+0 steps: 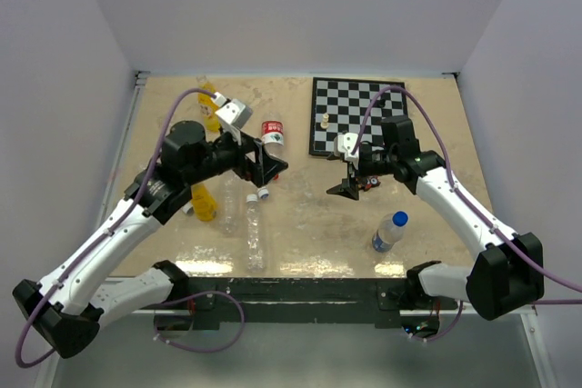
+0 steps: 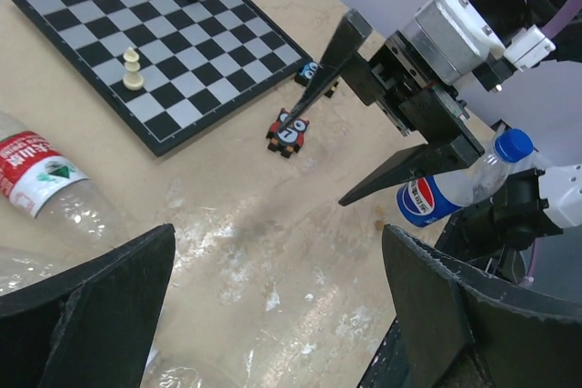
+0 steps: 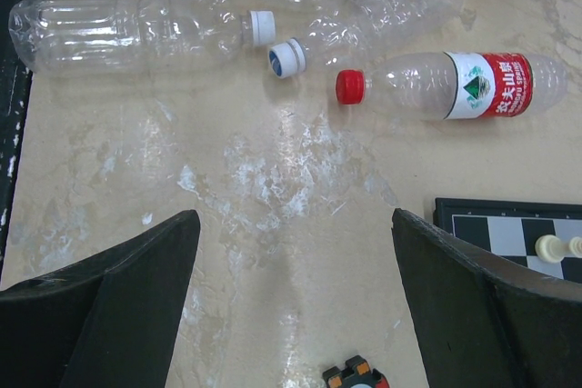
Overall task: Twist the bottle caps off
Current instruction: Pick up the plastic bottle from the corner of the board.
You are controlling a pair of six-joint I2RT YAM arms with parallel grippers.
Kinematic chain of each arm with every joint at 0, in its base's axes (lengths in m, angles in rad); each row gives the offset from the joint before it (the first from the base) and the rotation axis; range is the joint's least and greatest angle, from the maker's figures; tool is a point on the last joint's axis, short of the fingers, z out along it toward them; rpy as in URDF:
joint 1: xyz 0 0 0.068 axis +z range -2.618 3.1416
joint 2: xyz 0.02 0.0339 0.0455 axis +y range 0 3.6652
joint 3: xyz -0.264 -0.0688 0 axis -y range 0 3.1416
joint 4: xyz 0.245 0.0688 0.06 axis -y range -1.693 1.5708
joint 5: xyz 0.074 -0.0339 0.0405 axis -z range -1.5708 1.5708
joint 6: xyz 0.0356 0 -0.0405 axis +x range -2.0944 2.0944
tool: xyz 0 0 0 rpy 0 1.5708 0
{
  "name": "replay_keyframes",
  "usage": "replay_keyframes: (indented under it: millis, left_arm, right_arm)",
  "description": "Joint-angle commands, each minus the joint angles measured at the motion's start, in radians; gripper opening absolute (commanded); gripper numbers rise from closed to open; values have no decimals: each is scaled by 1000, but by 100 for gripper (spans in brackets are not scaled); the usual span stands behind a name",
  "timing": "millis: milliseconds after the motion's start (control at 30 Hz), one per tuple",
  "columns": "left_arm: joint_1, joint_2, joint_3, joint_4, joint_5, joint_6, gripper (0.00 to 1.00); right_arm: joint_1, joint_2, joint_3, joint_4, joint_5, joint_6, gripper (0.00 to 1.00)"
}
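Observation:
Both grippers hover open and empty over the middle of the table, facing each other. My left gripper [image 1: 271, 170] [image 2: 277, 243] is beside a lying red-labelled bottle [image 1: 273, 132] [image 3: 455, 85] with a red cap [image 3: 349, 86]. My right gripper [image 1: 338, 176] [image 3: 296, 224] is near the chessboard's front edge. A clear bottle with a blue-and-white label [image 1: 386, 234] [image 2: 436, 193] and a blue cap [image 1: 399, 218] [image 2: 515, 144] stands near the right arm. One orange-yellow bottle [image 1: 204, 203] lies under the left arm, another [image 1: 211, 104] behind it. White caps [image 3: 262, 27] [image 3: 289, 57] sit on long clear bottles.
A chessboard [image 1: 359, 115] [image 2: 164, 43] with a few pieces lies at the back right. A small orange-and-black toy block [image 2: 288, 131] [image 3: 356, 377] sits under the right gripper. Long clear unlabelled bottles [image 1: 255, 235] [image 3: 127, 34] lie left of centre.

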State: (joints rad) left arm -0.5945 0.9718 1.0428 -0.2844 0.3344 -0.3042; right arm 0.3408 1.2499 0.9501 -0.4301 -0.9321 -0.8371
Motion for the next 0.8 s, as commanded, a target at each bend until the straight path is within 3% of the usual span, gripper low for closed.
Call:
replay_keyframes:
  millis: [0, 267, 767]
  left_arm:
    - [-89, 28, 51, -13, -90, -12, 100]
    - [-206, 68, 66, -7, -136, -27, 100]
    - [-315, 108, 52, 13, -167, -55, 100]
  right_arm:
    - [-3, -3, 36, 16, 4, 4, 90]
    - [-3, -3, 36, 16, 1, 6, 90]
    - [-3, 0, 36, 16, 4, 6, 90]
